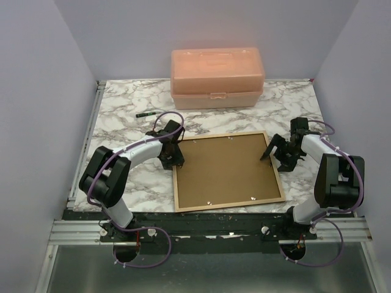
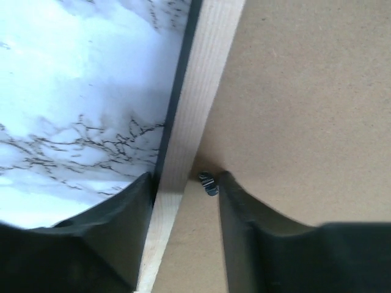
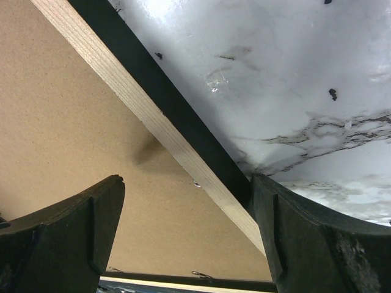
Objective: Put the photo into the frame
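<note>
Frame [image 1: 232, 204] face-down on marble desk [image 1: 128, 116], brown backing panel [image 1: 226, 171] inside. Peach box [image 1: 217, 78] at rear, lid closed. Left end effector [image 2: 183, 178] part-spread astride left rail; right end effector [image 3: 186, 183] wide-spread astride right rail. Pale walls.

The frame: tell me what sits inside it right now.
A brown backing panel fills the face-down frame inside its light wood rim, with a small metal tab at the panel's edge. Whether the photo lies beneath the panel cannot be seen.
</note>
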Action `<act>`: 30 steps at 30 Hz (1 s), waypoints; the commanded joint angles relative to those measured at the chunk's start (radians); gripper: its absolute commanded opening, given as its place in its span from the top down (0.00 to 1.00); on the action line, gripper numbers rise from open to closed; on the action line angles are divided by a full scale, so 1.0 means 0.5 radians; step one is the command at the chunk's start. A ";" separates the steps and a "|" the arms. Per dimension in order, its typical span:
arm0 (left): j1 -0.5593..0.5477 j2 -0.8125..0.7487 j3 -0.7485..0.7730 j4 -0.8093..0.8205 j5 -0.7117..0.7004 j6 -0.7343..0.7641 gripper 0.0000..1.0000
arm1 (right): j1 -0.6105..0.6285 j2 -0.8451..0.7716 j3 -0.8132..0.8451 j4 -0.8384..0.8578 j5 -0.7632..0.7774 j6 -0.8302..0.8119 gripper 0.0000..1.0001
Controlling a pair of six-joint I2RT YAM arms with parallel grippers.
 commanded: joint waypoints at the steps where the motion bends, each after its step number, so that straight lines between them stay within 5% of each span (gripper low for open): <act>1: 0.013 0.180 -0.070 -0.087 -0.287 0.077 0.67 | 0.011 0.057 -0.074 0.082 -0.150 -0.012 0.08; 9: 0.005 0.159 -0.050 -0.119 -0.282 0.174 1.00 | 0.013 0.066 -0.075 0.094 -0.175 -0.018 0.08; 16: -0.055 0.045 -0.012 -0.195 -0.367 0.245 1.00 | 0.013 0.046 -0.073 0.090 -0.157 -0.014 0.09; 18: -0.063 -0.015 -0.026 -0.211 -0.366 0.234 0.85 | 0.012 0.043 -0.074 0.090 -0.155 -0.017 0.09; 20: -0.064 -0.099 -0.065 -0.201 -0.335 0.217 0.48 | 0.012 0.033 -0.072 0.091 -0.154 -0.018 0.08; 22: -0.064 -0.191 -0.107 -0.199 -0.299 0.198 0.27 | 0.011 0.020 -0.078 0.094 -0.154 -0.017 0.08; 30: -0.064 -0.584 -0.213 -0.307 -0.271 0.196 0.15 | 0.022 0.027 -0.115 0.113 -0.270 -0.038 0.09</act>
